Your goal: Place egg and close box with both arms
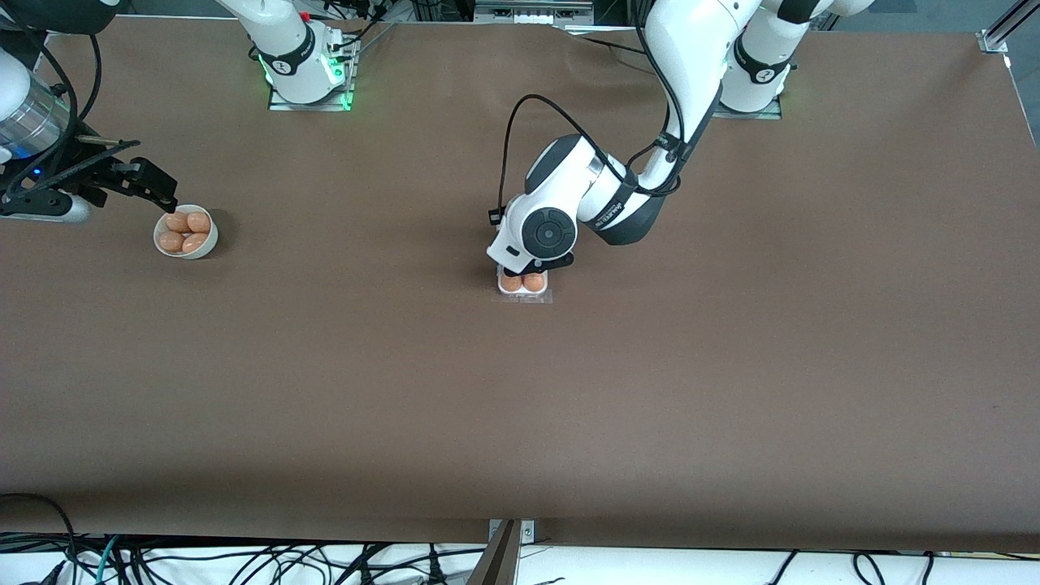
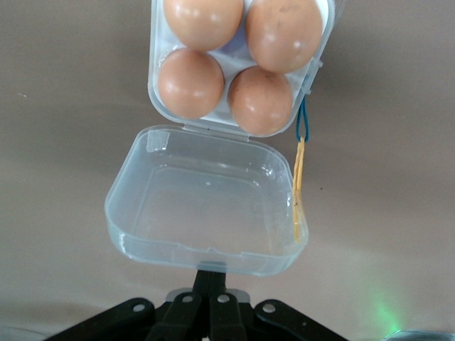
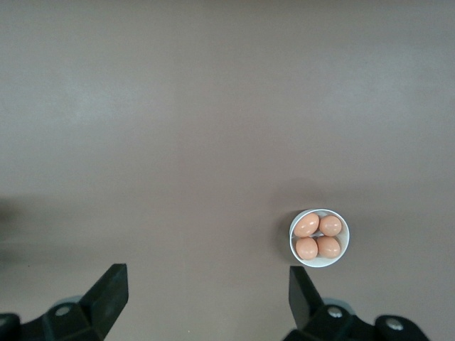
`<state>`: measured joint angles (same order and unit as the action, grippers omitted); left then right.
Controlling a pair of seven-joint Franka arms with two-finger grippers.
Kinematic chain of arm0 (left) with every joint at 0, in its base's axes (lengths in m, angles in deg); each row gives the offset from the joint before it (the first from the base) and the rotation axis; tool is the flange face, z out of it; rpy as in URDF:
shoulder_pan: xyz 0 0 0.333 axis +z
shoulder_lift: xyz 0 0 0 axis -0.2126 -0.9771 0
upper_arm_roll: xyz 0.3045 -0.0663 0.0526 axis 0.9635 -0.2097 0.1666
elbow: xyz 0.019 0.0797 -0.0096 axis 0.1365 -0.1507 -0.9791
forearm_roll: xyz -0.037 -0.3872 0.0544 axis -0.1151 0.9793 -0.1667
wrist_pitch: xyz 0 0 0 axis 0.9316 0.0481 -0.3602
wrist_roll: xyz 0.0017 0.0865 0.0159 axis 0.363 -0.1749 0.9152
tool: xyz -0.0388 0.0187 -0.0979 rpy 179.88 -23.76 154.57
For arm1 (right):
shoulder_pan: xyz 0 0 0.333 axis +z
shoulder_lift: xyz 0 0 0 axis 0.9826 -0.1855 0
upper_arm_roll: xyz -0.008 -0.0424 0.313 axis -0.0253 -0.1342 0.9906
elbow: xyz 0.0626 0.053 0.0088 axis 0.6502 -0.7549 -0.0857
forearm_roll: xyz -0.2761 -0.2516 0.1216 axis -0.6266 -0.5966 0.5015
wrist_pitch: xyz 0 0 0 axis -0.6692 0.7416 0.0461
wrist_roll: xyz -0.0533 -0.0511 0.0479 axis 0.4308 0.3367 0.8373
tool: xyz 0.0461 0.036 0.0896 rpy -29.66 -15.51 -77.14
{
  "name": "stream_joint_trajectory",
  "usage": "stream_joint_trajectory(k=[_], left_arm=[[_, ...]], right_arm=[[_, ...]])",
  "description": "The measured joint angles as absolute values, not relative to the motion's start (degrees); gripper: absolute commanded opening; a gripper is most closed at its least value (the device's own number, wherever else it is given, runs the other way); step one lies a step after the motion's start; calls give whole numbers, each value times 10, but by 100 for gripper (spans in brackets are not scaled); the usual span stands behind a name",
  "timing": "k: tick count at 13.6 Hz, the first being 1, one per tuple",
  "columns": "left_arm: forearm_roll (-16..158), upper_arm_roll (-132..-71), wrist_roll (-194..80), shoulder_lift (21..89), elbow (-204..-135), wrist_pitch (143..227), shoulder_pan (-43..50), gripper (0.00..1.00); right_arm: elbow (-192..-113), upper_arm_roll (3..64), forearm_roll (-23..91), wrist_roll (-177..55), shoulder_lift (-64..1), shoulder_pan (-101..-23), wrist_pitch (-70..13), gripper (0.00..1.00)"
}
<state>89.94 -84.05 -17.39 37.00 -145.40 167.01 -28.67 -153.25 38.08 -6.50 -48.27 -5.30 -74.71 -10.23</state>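
Note:
The box [image 2: 316, 67] sits mid-table with its clear lid [image 2: 206, 202] swung open and lying beside the tray. Every cell that shows holds an orange-brown egg [image 2: 190, 83]. My left gripper [image 2: 210, 273] is shut, its tips pinching the lid's free edge between them. In the front view the left hand covers most of the box [image 1: 525, 294], and only two eggs [image 1: 522, 282] show. My right gripper [image 1: 165, 201] hangs open and empty over the table beside the white bowl [image 1: 213, 237], at the right arm's end of the table; in its wrist view the right gripper [image 3: 206, 277] frames bare tabletop.
The white bowl [image 3: 343, 245] holds several more eggs [image 3: 318, 236]. A thin blue and yellow band [image 2: 299, 177] hangs at the box's side. Brown tabletop [image 1: 731, 366] stretches around the box, and both arm bases stand along the edge farthest from the camera.

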Motion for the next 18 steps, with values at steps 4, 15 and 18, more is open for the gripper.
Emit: stream_joint_trajectory(k=[4, 15, 18], left_arm=[[888, -838, -174, 370, -1453, 1682, -287, 3], [886, -811, -187, 370, -1444, 1735, -285, 4], [844, -805, -188, 370, -1433, 1729, -284, 13]], right_arm=[[-1532, 381, -65, -483, -53, -747, -102, 100], [-1532, 381, -65, -483, -53, -747, -103, 100], [-1532, 381, -65, -483, -53, -747, -103, 100]])
